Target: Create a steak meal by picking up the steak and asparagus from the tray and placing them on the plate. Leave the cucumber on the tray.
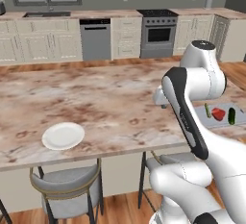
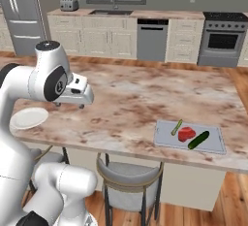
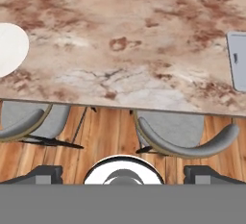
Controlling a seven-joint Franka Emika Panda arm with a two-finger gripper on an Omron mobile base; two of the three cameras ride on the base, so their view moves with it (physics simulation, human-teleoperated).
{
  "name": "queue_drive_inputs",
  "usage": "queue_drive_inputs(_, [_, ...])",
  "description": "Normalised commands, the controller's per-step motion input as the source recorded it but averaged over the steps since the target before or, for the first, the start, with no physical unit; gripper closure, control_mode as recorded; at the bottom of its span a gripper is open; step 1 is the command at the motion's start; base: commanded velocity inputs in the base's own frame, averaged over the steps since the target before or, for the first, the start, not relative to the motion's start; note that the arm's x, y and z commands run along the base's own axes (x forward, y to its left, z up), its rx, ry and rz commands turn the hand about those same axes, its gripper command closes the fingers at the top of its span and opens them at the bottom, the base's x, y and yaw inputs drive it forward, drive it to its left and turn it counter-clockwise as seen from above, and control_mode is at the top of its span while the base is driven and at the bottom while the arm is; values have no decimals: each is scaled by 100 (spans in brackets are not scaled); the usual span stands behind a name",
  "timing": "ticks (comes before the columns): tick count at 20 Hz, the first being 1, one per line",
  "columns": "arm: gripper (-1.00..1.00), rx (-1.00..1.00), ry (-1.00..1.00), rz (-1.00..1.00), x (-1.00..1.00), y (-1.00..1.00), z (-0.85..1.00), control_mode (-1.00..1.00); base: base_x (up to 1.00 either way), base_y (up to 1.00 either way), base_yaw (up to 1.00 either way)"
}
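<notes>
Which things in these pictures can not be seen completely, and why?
- Tray: left base view, the arm covers its left part.
- Plate: hand view, cut off by the left edge.
- Tray: hand view, cut off by the right edge, so its food is out of frame.

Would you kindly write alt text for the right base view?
A grey tray on a marble counter holds asparagus, a steak and a cucumber. A white plate sits far left, partly behind the robot arm.
</notes>
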Motion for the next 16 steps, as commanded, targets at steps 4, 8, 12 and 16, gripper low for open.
queue_drive_inputs(4, [-100, 0, 0, 0, 0, 0, 0, 100, 42, 0, 0])
queue_drive_inputs(8, [-100, 0, 0, 0, 6, 0, -1, -100, 27, 0, 0])
queue_drive_inputs(12, [-100, 0, 0, 0, 18, 0, 0, -100, 0, 0, 0])
queue_drive_inputs(16, [-100, 0, 0, -2, 12, -1, -3, -100, 0, 0, 0])
